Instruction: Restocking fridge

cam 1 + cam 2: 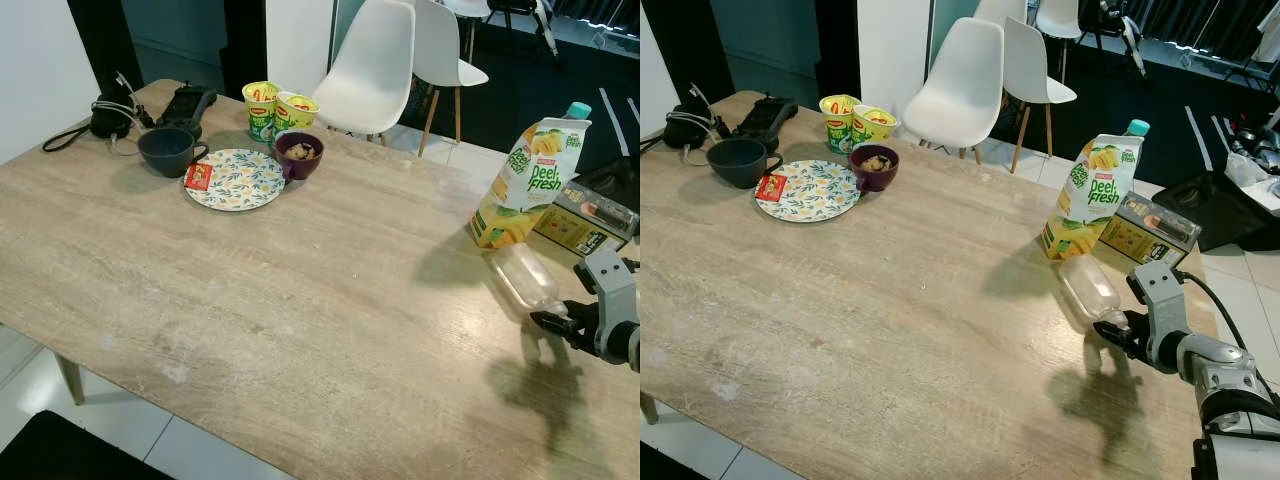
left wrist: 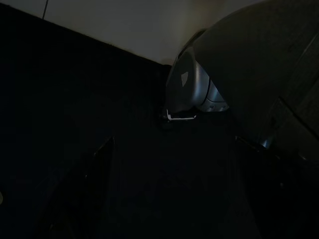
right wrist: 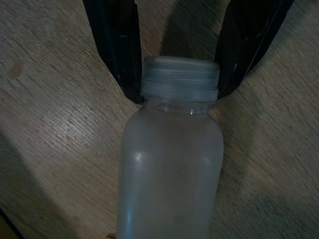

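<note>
The clear plastic bottle (image 3: 169,164) lies on its side at the right end of the wooden table (image 1: 250,300), just nearer than the upright juice carton (image 1: 530,180). The right tool (image 3: 179,69) pinches the bottle's capped neck, one black finger (image 3: 117,45) on each side. The left tool's view is dark; I cannot tell its state. A patterned plate (image 1: 240,180) sits far left.

You see a pale wood-grain table (image 1: 300,300), a clear, frosted bottle (image 3: 169,169), a yellow-green juice carton (image 1: 525,180), a floral plate (image 1: 240,185), a purple bowl (image 1: 298,156), and a dark, perhaps navy, mug (image 1: 167,150).
</note>
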Available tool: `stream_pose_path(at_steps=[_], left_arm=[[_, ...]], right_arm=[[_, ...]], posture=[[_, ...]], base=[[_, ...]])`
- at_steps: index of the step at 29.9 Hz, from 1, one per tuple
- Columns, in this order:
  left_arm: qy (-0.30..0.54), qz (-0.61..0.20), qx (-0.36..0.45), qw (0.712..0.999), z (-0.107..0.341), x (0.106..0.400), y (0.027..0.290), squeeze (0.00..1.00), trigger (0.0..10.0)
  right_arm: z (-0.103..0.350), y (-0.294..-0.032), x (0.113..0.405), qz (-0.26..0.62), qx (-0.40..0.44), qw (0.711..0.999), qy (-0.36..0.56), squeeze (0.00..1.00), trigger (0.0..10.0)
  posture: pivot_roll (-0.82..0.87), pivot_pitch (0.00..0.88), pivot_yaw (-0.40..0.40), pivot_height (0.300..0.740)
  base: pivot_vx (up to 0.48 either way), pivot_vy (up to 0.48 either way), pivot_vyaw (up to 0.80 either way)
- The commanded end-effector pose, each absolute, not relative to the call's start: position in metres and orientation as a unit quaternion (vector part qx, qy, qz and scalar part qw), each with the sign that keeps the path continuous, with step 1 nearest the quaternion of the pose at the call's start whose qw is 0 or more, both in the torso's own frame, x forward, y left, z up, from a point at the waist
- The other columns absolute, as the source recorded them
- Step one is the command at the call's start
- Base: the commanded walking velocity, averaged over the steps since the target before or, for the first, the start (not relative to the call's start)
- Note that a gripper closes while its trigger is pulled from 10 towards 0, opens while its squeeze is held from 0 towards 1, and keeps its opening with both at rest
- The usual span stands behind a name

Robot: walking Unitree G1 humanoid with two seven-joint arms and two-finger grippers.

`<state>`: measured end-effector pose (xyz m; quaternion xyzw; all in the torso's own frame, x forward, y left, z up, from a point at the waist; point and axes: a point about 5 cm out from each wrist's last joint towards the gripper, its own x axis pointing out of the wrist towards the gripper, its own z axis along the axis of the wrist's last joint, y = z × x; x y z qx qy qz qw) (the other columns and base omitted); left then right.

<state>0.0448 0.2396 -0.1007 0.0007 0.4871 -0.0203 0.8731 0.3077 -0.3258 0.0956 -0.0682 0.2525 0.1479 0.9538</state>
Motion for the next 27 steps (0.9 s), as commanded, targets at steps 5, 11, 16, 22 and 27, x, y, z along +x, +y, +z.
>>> stream_pose_path(at_steps=[5,11,16,22,27], left_arm=[[0.491,-0.052,-0.001,0.870,-0.103,0.053,0.228,0.00,10.0],[0.478,-0.052,-0.004,0.877,-0.102,0.075,0.226,0.00,10.0],[0.478,-0.054,-0.005,0.877,-0.101,0.082,0.224,0.00,10.0],[0.483,-0.058,-0.006,0.873,-0.102,0.086,0.222,0.00,10.0],[0.487,-0.059,-0.007,0.871,-0.102,0.091,0.221,0.00,10.0]], right_arm=[[0.095,-0.328,0.305,0.146,-0.037,0.960,0.236,0.00,0.0],[0.115,-0.326,0.305,0.251,0.002,0.946,0.207,0.00,0.0],[0.125,-0.324,0.303,0.312,0.020,0.930,0.194,0.00,0.0],[0.126,-0.323,0.299,0.346,0.042,0.918,0.189,0.00,0.0],[0.123,-0.330,0.291,0.342,0.071,0.918,0.188,0.00,0.0]], posture=[[0.25,0.012,-0.155,0.740],[0.24,0.000,-0.154,0.740],[0.23,0.000,-0.150,0.740],[0.22,0.000,-0.146,0.740],[0.22,0.000,-0.144,0.740]], base=[[0.000,0.000,0.00],[0.000,0.000,0.00],[0.000,0.000,0.00],[0.000,0.000,0.00],[0.000,0.000,0.00]])
